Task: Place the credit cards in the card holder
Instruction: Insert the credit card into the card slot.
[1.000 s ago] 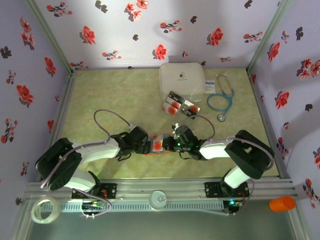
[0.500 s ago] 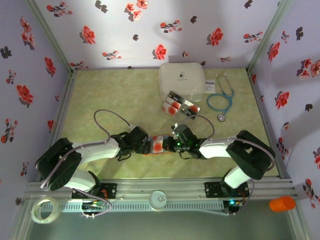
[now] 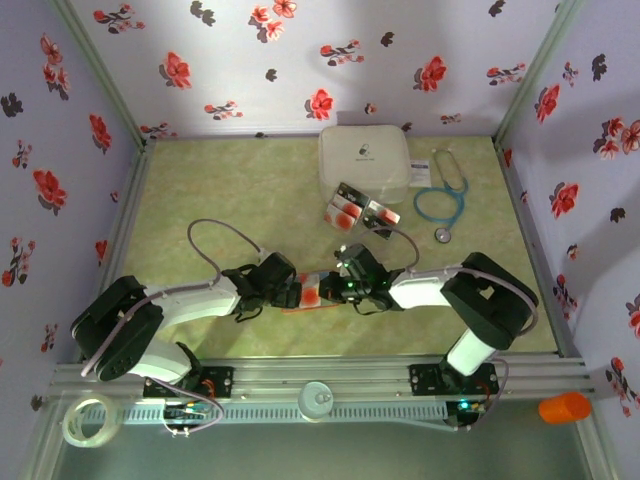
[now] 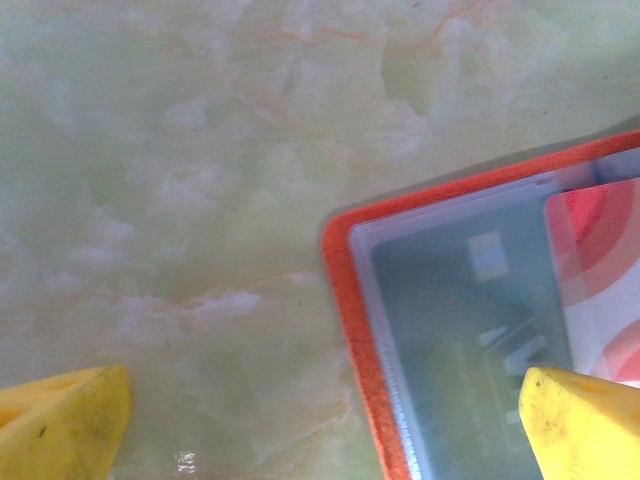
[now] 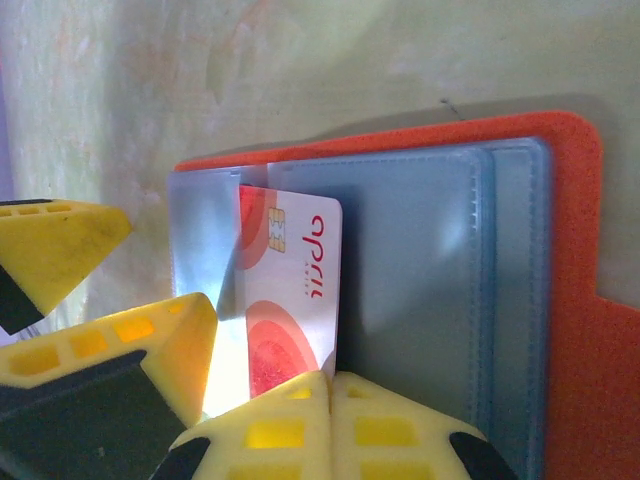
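Floral-papered walls close in a green marbled table point(image 3: 230, 190). At its far edge sits a big white rounded case point(image 3: 364, 162); we can see a small dark logo on the lid, too small to read. A blue stethoscope point(image 3: 441, 203) lies just beside it.

Between the two arms the orange card holder point(image 5: 420, 280) lies open, grey-blue pockets up. The left gripper point(image 4: 320, 430) is spread wide, one yellow fingertip point(image 4: 580, 425) over the holder's inner face, which we judge pins it flat. The right gripper point(image 5: 250, 360) pinches one credit card point(image 5: 290, 290) narrowly by its near end, the far end tucked at a pocket's mouth. The other credit cards point(image 3: 355, 212) wait clustered against the case.

Beside the card's chip point(image 5: 277, 232) runs short red lettering we cannot read.
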